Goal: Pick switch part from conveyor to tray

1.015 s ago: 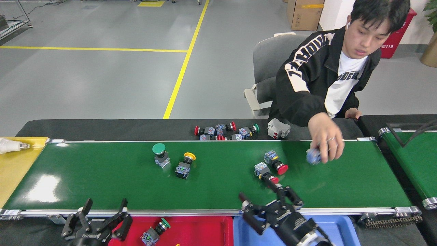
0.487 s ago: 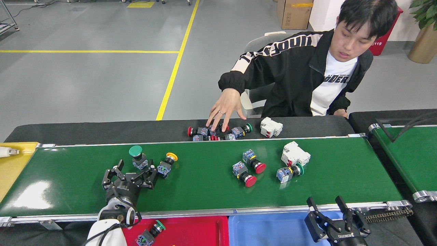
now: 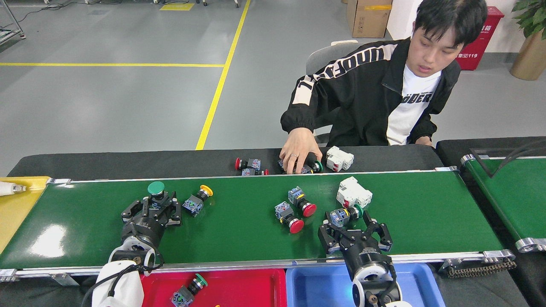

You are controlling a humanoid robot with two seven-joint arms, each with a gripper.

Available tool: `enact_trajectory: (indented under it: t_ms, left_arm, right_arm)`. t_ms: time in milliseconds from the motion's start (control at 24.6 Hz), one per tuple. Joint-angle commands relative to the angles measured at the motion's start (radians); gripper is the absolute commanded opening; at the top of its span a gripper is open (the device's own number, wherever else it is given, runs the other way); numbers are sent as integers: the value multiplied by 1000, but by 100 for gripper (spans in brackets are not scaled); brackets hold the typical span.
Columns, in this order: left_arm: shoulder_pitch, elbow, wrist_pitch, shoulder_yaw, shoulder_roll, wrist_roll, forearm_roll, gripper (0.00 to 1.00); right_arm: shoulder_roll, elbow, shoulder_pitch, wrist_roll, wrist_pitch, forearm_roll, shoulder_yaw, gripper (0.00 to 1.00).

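Note:
The conveyor point(image 3: 239, 238) is a wide dark-green belt carrying several switch parts. My left gripper point(image 3: 153, 206) is closed, its fingers on either side of the base of an upright green-capped switch part point(image 3: 156, 188). A yellow-capped part point(image 3: 196, 201) lies just right of it. Mid-belt lie two red-capped parts point(image 3: 302, 204) point(image 3: 289, 218). My right gripper point(image 3: 354, 228) is open just in front of a blue-bodied, green-ringed part point(image 3: 344, 215), which lies beside a white block point(image 3: 352, 192). In front of the belt, the red tray point(image 3: 247, 290) holds one green-capped part point(image 3: 187, 291); the blue tray point(image 3: 315, 288) sits to its right.
A seated person's hand point(image 3: 298, 153) rests on a heap of parts on the black table behind the belt, near another white block point(image 3: 339, 158). A yellow tray point(image 3: 15, 207) is at the belt's left end. A second green belt point(image 3: 516, 196) stands at the right.
My left gripper has moved forward to straddle the green-capped part. My right gripper came up onto the belt in front of the green-ringed part. Parts drifted left; the person's hand shifted left.

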Motion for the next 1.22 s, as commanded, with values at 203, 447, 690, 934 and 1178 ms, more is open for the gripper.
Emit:
enact_trajectory:
  t_ms: [203, 447, 690, 934, 1178]
  left_arm:
    - [200, -360, -41, 3, 5, -8, 83, 3]
    - [674, -803, -116, -18, -6, 24, 99, 5]
    - [798, -793, -117, -132, 100, 168, 65, 65]
    - [806, -794, -119, -121, 71, 168, 67, 92]
    - [795, -794, -114, 55, -33, 133, 145, 100]
  right_arm:
    - [12, 84, -83, -2, 48, -1, 18, 89]
    - [-19, 78, -91, 1, 21, -12, 54, 20]
    - [-45, -11, -42, 6, -48, -76, 52, 14]
    - [-145, -259, 133, 49, -209, -137, 50, 15]
    - [-182, -421, 316, 55, -597, -190, 57, 22]
